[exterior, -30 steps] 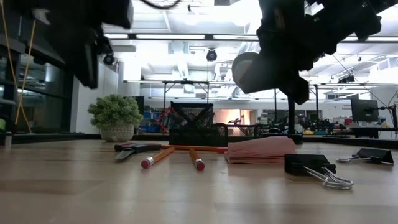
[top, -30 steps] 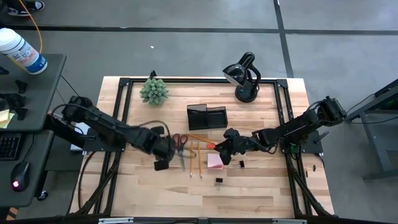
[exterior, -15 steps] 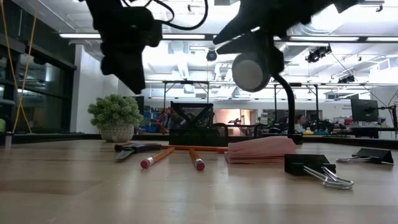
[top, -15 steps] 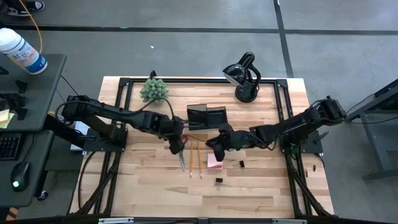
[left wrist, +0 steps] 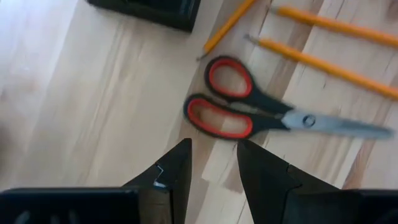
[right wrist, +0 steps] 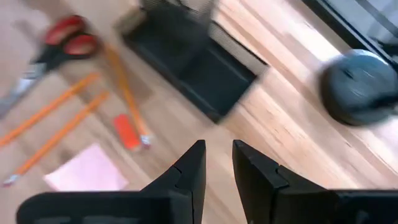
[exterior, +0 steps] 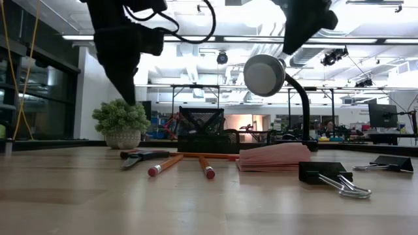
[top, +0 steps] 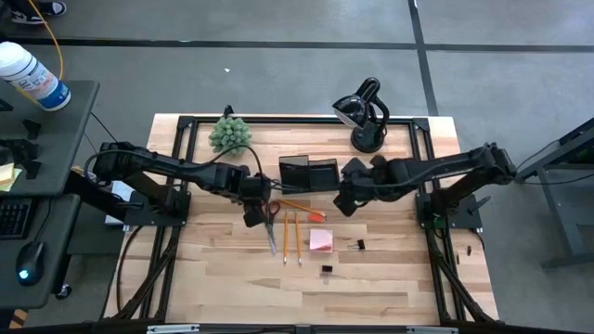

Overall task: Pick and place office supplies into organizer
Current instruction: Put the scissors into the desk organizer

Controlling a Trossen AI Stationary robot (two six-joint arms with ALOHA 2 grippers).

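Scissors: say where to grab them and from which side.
Probably best to grip the scissors at the narrow neck where the red loops meet the blades, from straight above, since they lie flat. The left gripper hovers by the loops, empty.

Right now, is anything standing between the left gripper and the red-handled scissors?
Nothing visible does. The left gripper hangs open above the scissors, with only bare table between its fingers and the red handles.

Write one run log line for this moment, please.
left gripper: open, above scissors | right gripper: empty, near organizer | supplies on table
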